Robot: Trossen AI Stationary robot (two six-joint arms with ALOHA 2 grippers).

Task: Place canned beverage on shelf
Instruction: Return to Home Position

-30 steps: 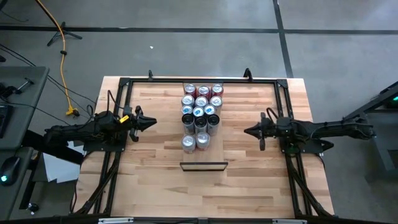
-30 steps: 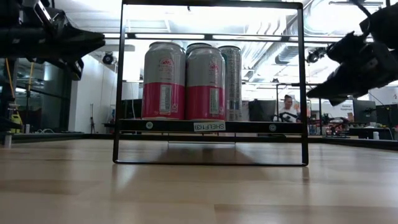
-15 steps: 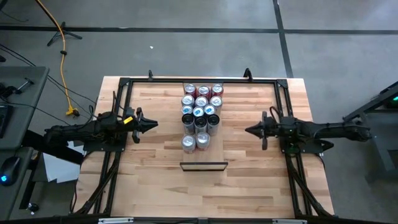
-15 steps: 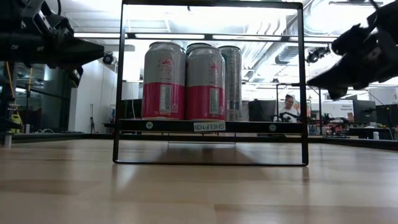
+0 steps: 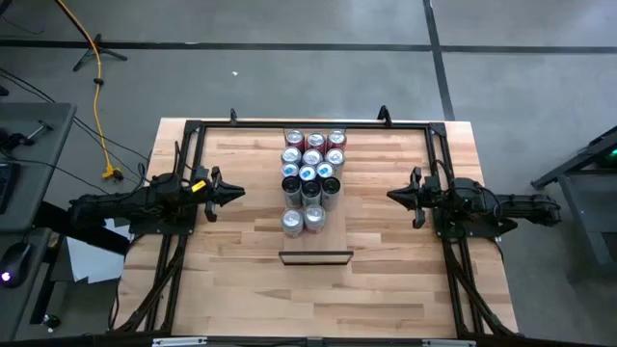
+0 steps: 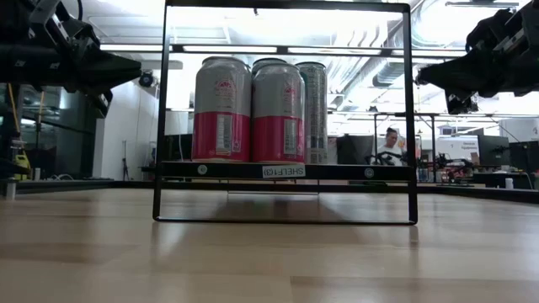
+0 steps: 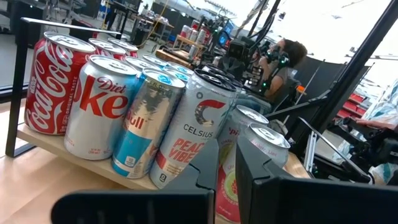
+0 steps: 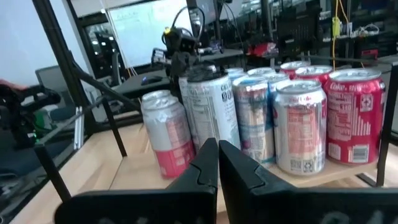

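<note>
Several cans (image 5: pixel 310 178) stand upright in rows on the shelf (image 6: pixel 286 171), a light wood panel held in a black wire frame at the table's middle. Two pink-and-silver cans (image 6: pixel 248 109) stand at its near end, the red cola cans (image 7: pixel 53 84) at its far end. My left gripper (image 5: pixel 238 191) hovers left of the cans and points at them, its fingers a narrow gap apart (image 7: pixel 225 177) and empty. My right gripper (image 5: pixel 392 196) hovers to their right, shut and empty (image 8: pixel 217 165). In the low view both grippers, left (image 6: pixel 126 67) and right (image 6: pixel 425 77), are above the shelf board's level.
A black rail frame (image 5: pixel 193 130) runs round the table's far and side edges. There is bare tabletop between each gripper and the cans and in front of the shelf's near end (image 5: pixel 316 257). A person (image 6: pixel 392 145) sits in the room beyond the table.
My right gripper has drawn back toward the table's right edge and risen, tipping from a downward slant to nearly level. My left gripper has levelled out a little and otherwise kept its place. The cans have not moved.
</note>
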